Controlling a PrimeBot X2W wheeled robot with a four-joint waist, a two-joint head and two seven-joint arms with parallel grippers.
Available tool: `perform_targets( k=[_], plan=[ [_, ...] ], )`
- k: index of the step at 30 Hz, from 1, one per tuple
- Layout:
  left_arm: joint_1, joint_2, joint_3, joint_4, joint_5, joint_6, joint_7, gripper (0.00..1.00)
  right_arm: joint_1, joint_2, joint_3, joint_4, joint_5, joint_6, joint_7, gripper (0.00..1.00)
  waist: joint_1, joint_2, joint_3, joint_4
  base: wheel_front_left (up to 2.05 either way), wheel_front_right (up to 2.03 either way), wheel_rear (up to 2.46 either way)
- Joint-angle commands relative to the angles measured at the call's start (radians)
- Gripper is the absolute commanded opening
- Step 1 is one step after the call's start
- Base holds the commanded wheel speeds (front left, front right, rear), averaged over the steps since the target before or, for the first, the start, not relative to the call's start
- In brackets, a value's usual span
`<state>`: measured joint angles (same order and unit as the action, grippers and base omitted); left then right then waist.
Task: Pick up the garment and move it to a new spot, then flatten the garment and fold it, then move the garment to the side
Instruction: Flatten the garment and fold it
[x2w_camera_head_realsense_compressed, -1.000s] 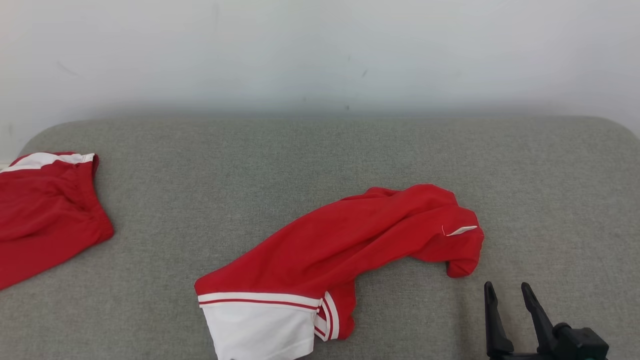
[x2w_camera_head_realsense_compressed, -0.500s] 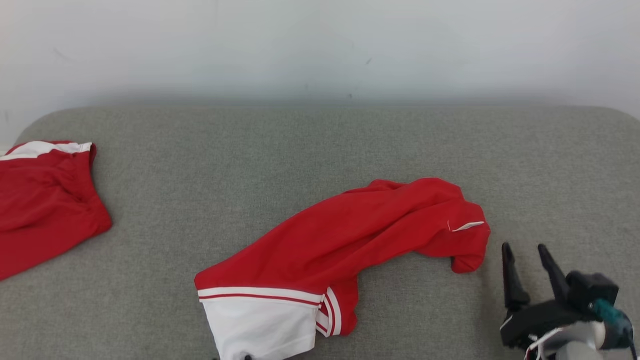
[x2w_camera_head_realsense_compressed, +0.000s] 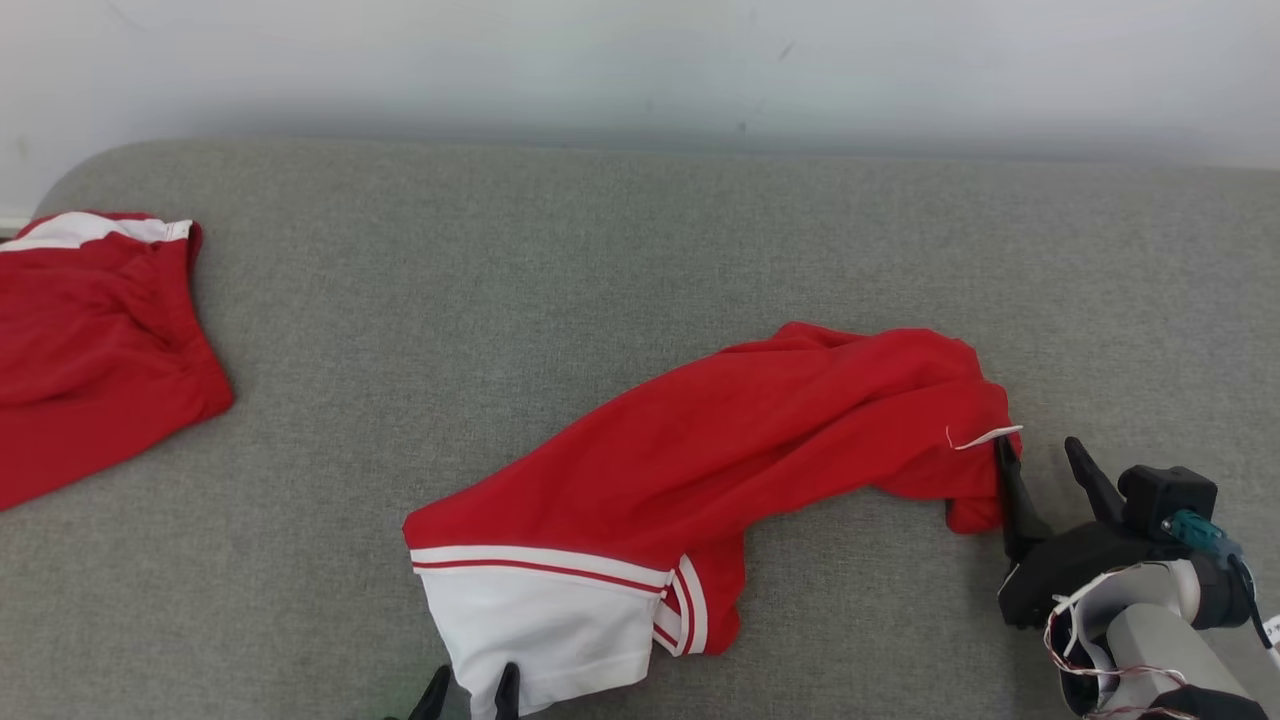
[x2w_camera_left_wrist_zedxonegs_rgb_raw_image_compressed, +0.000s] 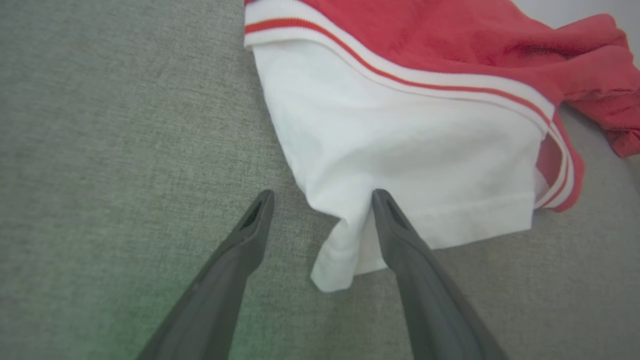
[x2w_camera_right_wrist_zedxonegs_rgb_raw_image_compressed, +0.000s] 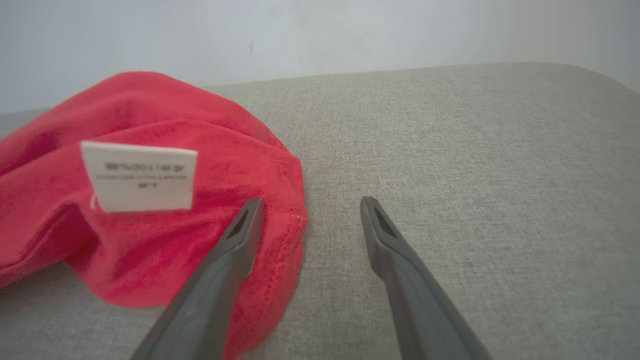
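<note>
The garment (x2w_camera_head_realsense_compressed: 720, 450) is red with a white, red-striped hem and lies crumpled across the middle of the grey cushion (x2w_camera_head_realsense_compressed: 600, 250). My left gripper (x2w_camera_head_realsense_compressed: 472, 685) is open at the bottom edge. In the left wrist view, the left gripper (x2w_camera_left_wrist_zedxonegs_rgb_raw_image_compressed: 322, 195) straddles the corner of the garment's (x2w_camera_left_wrist_zedxonegs_rgb_raw_image_compressed: 400, 125) white hem. My right gripper (x2w_camera_head_realsense_compressed: 1040, 455) is open at the garment's right end. In the right wrist view, the right gripper (x2w_camera_right_wrist_zedxonegs_rgb_raw_image_compressed: 311, 202) has its left finger (x2w_camera_right_wrist_zedxonegs_rgb_raw_image_compressed: 240, 240) over the red edge of the garment (x2w_camera_right_wrist_zedxonegs_rgb_raw_image_compressed: 225, 150), beside a white label (x2w_camera_right_wrist_zedxonegs_rgb_raw_image_compressed: 140, 175), and its right finger over bare cushion.
A second red garment with white trim (x2w_camera_head_realsense_compressed: 90, 350) lies at the cushion's left end. A pale wall (x2w_camera_head_realsense_compressed: 640, 60) runs behind the cushion. Bare grey cushion stretches behind the garment and to its right (x2w_camera_right_wrist_zedxonegs_rgb_raw_image_compressed: 475, 150).
The head camera has tipped down, shifting the whole picture. My right gripper has moved forward and left to the garment's right end. My left fingertips have come into view at the white hem.
</note>
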<state>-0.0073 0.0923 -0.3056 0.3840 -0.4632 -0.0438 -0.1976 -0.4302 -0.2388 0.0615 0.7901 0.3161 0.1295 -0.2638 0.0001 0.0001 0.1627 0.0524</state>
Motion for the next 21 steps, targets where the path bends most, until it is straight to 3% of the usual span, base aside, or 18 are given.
perform_targets(
  k=[1, 7, 8, 9, 10, 14, 21],
  plan=[
    [-0.017, -0.005, -0.004, 0.007, 0.007, 0.001, 0.005, 1.00, -0.026, -0.009, 0.015, 0.034, 0.017, 0.002, 0.000, 1.00, -0.0001, -0.0001, 0.021, 0.012, 0.00, 0.00, 0.00],
    [-0.042, -0.014, -0.013, 0.032, -0.029, -0.018, 0.019, 1.00, -0.089, 0.005, 0.079, 0.152, 0.083, 0.002, 0.001, 1.00, -0.0001, -0.0001, 0.037, 0.019, 0.00, 0.00, 0.00],
    [-0.050, -0.016, -0.018, 0.043, -0.032, -0.022, 0.022, 0.74, -0.098, 0.012, 0.092, 0.167, 0.108, 0.002, 0.001, 0.88, -0.0001, -0.0001, 0.040, 0.020, 0.00, 0.00, 0.00],
    [-0.060, -0.018, -0.024, 0.053, -0.038, -0.029, 0.023, 0.43, -0.105, 0.017, 0.106, 0.181, 0.129, 0.002, 0.001, 0.48, -0.0001, -0.0001, 0.043, 0.021, 0.00, 0.00, 0.00],
    [-0.068, -0.022, -0.028, 0.062, -0.048, -0.033, 0.021, 0.02, -0.114, 0.016, 0.121, 0.191, 0.146, 0.002, 0.001, 0.00, -0.0001, -0.0001, 0.045, 0.022, 0.00, 0.00, 0.00],
    [-0.090, -0.027, -0.042, 0.111, -0.054, -0.043, 0.002, 0.00, -0.132, -0.016, 0.161, 0.172, 0.179, 0.002, 0.000, 0.00, -0.0001, -0.0001, 0.038, 0.016, 0.00, 0.00, 0.00],
    [-0.051, -0.013, -0.018, 0.078, -0.069, -0.041, -0.040, 0.00, -0.018, -0.043, 0.097, 0.055, 0.158, 0.002, 0.000, 0.00, -0.0001, -0.0001, -0.034, 0.011, 0.00, 0.00, 0.00]
  ],
)
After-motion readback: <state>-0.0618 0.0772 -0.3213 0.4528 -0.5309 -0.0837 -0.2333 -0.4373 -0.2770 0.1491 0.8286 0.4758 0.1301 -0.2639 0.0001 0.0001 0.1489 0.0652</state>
